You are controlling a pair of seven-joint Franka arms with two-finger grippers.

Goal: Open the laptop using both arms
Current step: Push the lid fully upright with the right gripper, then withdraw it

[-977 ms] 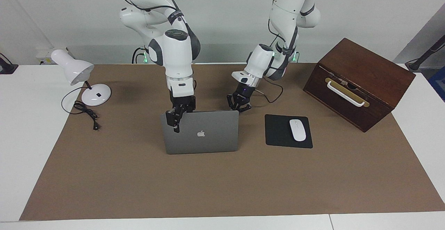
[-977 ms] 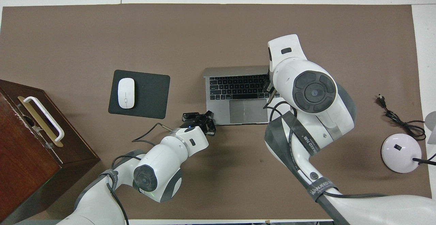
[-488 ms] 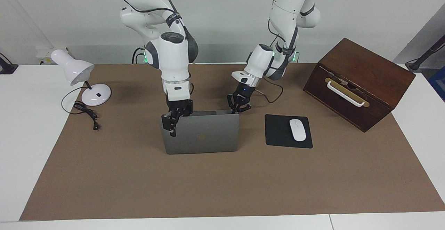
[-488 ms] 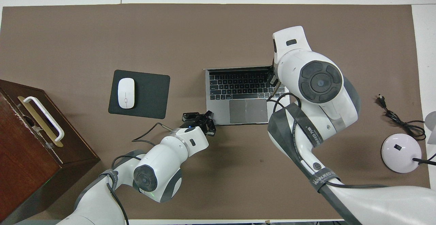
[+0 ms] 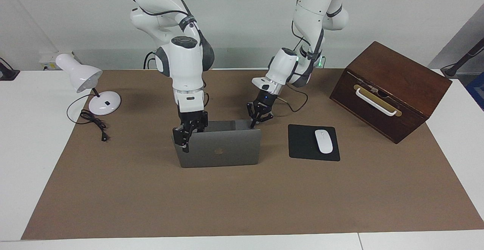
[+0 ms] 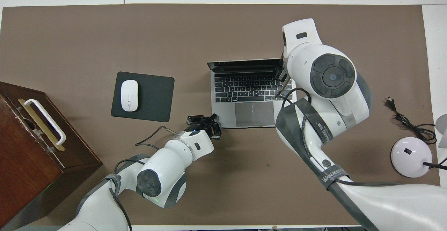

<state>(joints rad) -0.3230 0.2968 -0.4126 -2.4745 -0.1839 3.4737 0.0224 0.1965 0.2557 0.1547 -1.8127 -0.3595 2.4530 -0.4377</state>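
Tilted farther back since earlier: MacBook point(image 5: 219, 149) lid, frame centre, right gripper point(image 5: 184, 133) mostly open at its corner; left gripper point(image 5: 258, 114) pressing base corner, grip state unclear.

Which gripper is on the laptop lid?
The right gripper, at the raised lid's corner of the laptop. The left gripper is down at the base's corner nearest the robots, toward the mouse pad.

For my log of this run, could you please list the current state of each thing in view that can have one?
laptop: open, lid tilted back past upright, keyboard exposed.
right gripper: mostly open at the laptop lid's corner.
left gripper: on the laptop base's near corner; fingers unclear.
wooden box: lid closed.
desk lamp: unplugged, plug lying on the mat.
mouse: resting on the mouse pad.
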